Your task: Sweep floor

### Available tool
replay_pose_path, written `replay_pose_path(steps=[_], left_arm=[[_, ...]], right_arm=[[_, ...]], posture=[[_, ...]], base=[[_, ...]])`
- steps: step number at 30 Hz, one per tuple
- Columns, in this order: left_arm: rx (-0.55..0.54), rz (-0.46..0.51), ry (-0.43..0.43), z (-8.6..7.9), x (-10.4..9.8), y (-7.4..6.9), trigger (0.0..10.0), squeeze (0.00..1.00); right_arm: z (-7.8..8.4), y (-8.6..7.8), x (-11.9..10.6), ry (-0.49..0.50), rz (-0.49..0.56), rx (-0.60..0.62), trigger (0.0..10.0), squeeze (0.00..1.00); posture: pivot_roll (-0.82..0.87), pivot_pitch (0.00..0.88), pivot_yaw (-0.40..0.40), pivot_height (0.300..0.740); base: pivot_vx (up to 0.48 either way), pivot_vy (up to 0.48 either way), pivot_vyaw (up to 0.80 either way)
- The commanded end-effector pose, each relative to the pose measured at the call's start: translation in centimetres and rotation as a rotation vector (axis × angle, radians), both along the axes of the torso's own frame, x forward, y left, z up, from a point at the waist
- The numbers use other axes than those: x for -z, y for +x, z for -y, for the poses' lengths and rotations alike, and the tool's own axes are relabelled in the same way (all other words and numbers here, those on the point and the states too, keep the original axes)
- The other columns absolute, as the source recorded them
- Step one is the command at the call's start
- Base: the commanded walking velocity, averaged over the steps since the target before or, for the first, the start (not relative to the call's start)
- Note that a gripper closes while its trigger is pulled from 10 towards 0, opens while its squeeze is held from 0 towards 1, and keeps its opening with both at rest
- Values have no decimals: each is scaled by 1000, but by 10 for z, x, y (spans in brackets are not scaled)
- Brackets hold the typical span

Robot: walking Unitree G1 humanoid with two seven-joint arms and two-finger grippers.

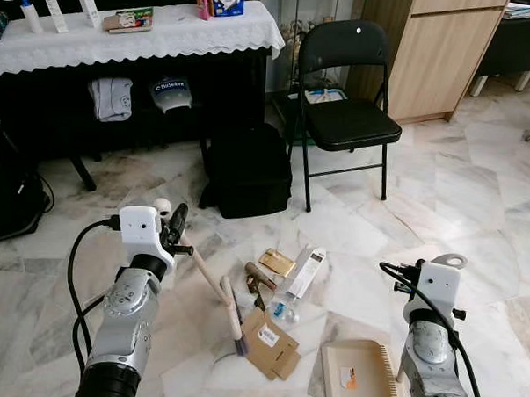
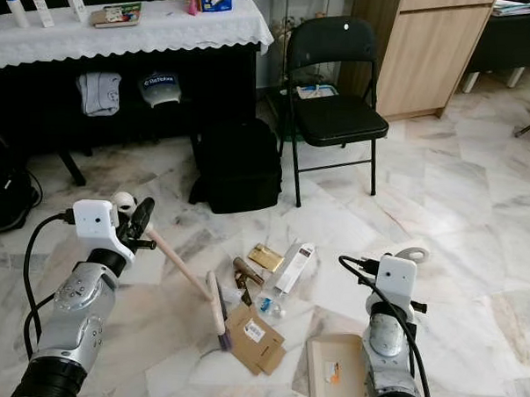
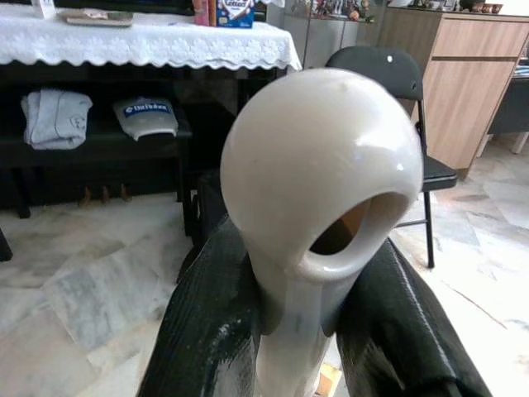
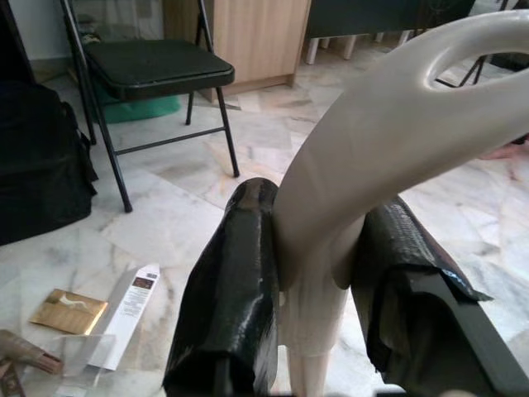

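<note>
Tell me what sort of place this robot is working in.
Probably a room in a home: marble-tiled floor, a lace-covered table holding household items, a black folding chair and a wooden cabinet.

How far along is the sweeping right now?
Tools are picked up: the left gripper is shut on the brush handle, the right gripper on the dustpan handle. The brush head rests beside the litter. Still left: the cardboard piece, white carton, gold packet and small scraps lie on the marble floor, none in the pan.
</note>
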State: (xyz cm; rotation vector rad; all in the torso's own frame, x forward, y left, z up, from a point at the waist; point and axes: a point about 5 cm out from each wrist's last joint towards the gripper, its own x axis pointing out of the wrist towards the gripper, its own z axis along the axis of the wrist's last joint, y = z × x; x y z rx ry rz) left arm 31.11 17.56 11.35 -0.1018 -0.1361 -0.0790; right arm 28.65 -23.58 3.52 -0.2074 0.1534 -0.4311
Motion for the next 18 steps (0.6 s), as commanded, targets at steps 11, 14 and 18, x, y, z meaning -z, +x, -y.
replay_pose_path(steps=[11, 14, 18], left_arm=[[52, 15, -7, 4, -4, -7, 10000, 0], [69, 7, -10, 6, -2, -9, 10000, 0], [90, 0, -10, 8, -2, -10, 10000, 0]], right_arm=[[-4, -17, 29, 75, -149, 38, 10000, 0], [-6, -22, 36, 130, -175, 55, 10000, 0], [-7, -27, 45, 205, -217, 80, 10000, 0]], posture=[[-85, 45, 54, 740], [-82, 48, 54, 740], [-80, 50, 55, 740]], base=[[0, 0, 0], [0, 0, 0], [0, 0, 0]])
